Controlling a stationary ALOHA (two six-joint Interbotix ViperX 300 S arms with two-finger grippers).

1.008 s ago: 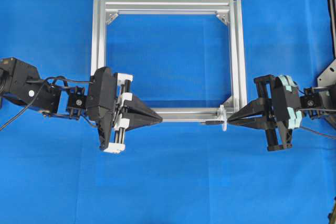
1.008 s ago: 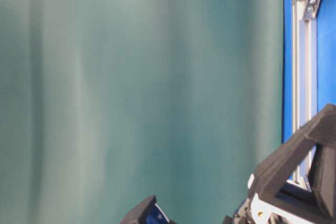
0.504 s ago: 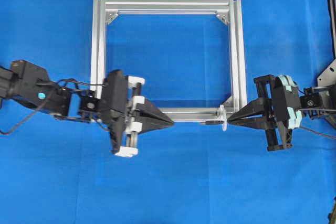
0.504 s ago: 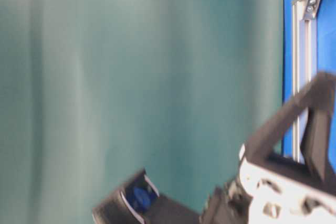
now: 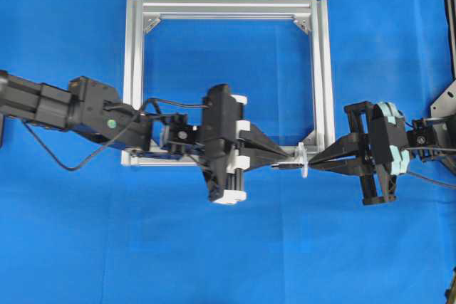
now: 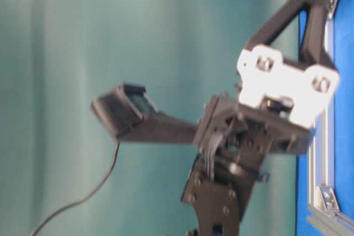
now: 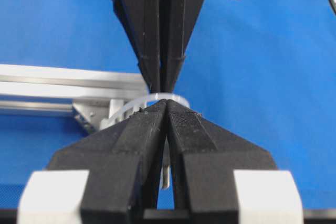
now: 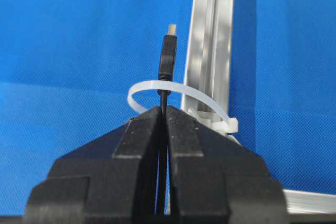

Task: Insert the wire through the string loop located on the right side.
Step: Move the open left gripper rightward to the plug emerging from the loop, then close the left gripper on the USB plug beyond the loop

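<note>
Blue cloth (image 5: 228,247) under a square aluminium frame (image 5: 134,55). Left gripper (image 5: 283,161) reaches across the frame's lower rail, jaws pressed together, nothing visibly held. Right gripper (image 5: 317,164), at 3 o'clock of it, jaws clamped on the wire (image 8: 167,61). Wire's plug passes through the string loop (image 8: 178,95) at the frame's 5 o'clock corner, tip toward the left gripper.

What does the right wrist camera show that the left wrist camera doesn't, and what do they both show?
Only the right wrist view shows the whole plug poking through the string loop, its wire pinched in the shut right gripper. Only the left wrist view shows both grippers meeting tip to tip, the shut left gripper facing the right one. Both show the plug's metallic tip, the whitish loop and the aluminium frame on blue cloth.
</note>
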